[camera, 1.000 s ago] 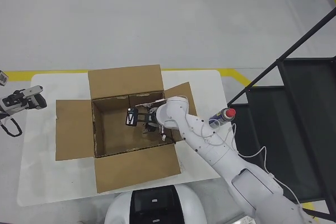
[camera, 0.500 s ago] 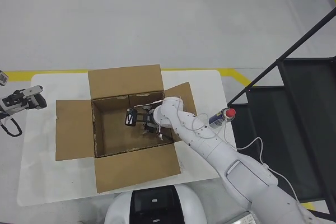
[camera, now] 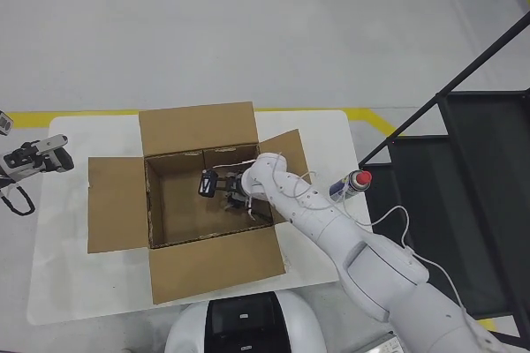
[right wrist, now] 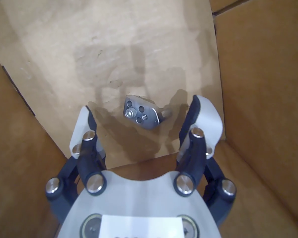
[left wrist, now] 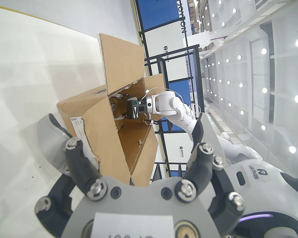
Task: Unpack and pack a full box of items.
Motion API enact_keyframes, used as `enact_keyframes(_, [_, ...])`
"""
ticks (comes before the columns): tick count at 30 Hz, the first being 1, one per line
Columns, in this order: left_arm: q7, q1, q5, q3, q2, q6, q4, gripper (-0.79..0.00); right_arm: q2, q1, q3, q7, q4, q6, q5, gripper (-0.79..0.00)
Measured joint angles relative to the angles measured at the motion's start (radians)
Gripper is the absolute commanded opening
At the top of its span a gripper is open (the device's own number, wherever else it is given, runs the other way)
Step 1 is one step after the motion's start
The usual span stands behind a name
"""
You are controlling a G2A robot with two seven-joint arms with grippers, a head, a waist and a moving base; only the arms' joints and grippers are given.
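Box [camera: 119, 205] floor partly concealed by the right arm [camera: 287, 190]; left arm [camera: 9, 168] cropped at the top view's edge; bracket [right wrist: 141, 115] underside hidden.

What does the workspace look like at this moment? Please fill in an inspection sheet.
Surface: white table, carrying one box.
Job's things: cardboard box with all four flaps open; a small metal bracket lies on its floor; a spray can with a red cap is at the table's right edge, outside the box.
Clutter: nothing seen.
Grippers: right gripper is open inside the box, above the bracket and not touching it; left gripper is open and empty, off the table's left side.
Cables: white cable loops along the right arm; black cable hangs by the left arm.
Surroundings: black metal steps to the right; yellow line on the grey floor.
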Motion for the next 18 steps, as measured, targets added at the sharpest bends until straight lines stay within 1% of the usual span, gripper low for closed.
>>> enact_keyframes(1, [0.0, 0.0, 0.0, 0.0, 0.0, 0.0, 0.0, 0.0, -0.003, 0.004, -0.003, -0.004, 0.009, -0.001, 0.001, -0.782])
enact_keyframes(6, [0.0, 0.0, 0.0, 0.0, 0.0, 0.0, 0.0, 0.0, -0.02, 0.025, -0.02, -0.019, 0.048, 0.002, -0.003, -0.785])
enact_keyframes(10, [0.0, 0.0, 0.0, 0.0, 0.0, 0.0, 0.0, 0.0, -0.024, 0.04, -0.024, -0.035, 0.048, 0.013, -0.015, -0.785])
enact_keyframes(13, [0.0, 0.0, 0.0, 0.0, 0.0, 0.0, 0.0, 0.0, -0.02, 0.044, -0.018, -0.049, 0.034, 0.039, -0.032, -0.785])
enact_keyframes(18, [0.0, 0.0, 0.0, 0.0, 0.0, 0.0, 0.0, 0.0, -0.003, 0.041, 0.008, -0.062, -0.005, 0.045, -0.043, -0.785])
